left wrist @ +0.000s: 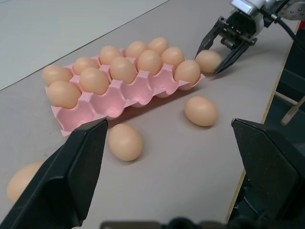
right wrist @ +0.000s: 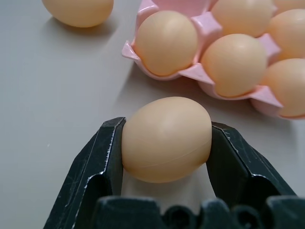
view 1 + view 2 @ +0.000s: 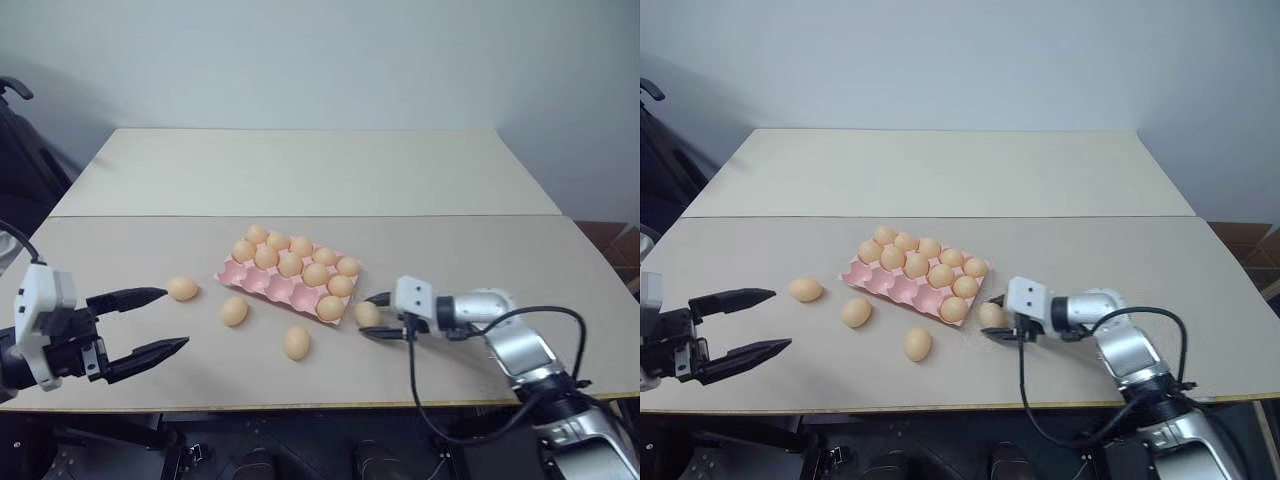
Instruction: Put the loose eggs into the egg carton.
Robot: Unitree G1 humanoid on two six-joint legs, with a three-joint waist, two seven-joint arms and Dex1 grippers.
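Observation:
The pink egg carton (image 3: 262, 284) lies mid-table with several eggs in its back rows and one at the right end of its front row (image 3: 330, 307); the rest of that front row stands empty. My right gripper (image 3: 371, 318) is shut on a loose egg (image 2: 167, 138) that rests on the table just right of the carton's near corner. Three more loose eggs lie on the table: one (image 3: 182, 288) left of the carton, one (image 3: 234, 311) and another (image 3: 296, 342) in front of it. My left gripper (image 3: 176, 318) hovers open and empty at the left, its upper finger close to the leftmost egg.
A second, paler table (image 3: 310, 170) adjoins at the back. The table's front edge (image 3: 300, 405) runs close below both arms. A black cable (image 3: 420, 400) hangs from my right wrist over that edge. Dark equipment (image 3: 20, 150) stands at the far left.

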